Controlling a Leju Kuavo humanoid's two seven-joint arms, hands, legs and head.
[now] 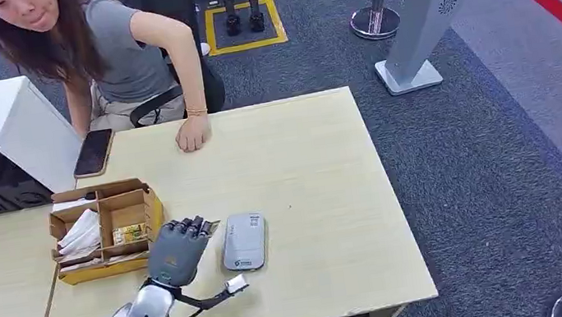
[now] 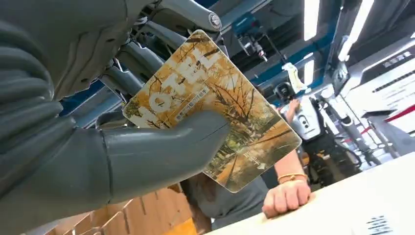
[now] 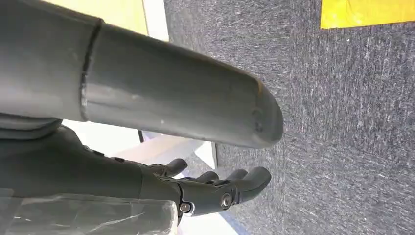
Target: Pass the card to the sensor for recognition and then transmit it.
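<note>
— Where do we find the card?

— We find the card (image 2: 215, 112) in the left hand (image 1: 178, 252), pinched between the thumb and the fingers (image 2: 132, 54); its printed face reads "HOTEL" in the left wrist view. In the head view the hand sits over the table (image 1: 325, 202), with the grey sensor (image 1: 244, 241) just beside it at 3 o'clock and the box (image 1: 105, 229) close at 10 o'clock.

— And the right hand?

— We see the right hand (image 3: 195, 188) in its wrist view, over dark carpet (image 3: 342, 122); its fingers are spread and it grasps nothing.

— Anything else to record?

— A person (image 1: 113, 49) sits at the table's 12 o'clock edge, one fist (image 1: 193, 132) resting on the top. A phone (image 1: 93, 152) lies at 9 o'clock of that fist, near the edge.
</note>
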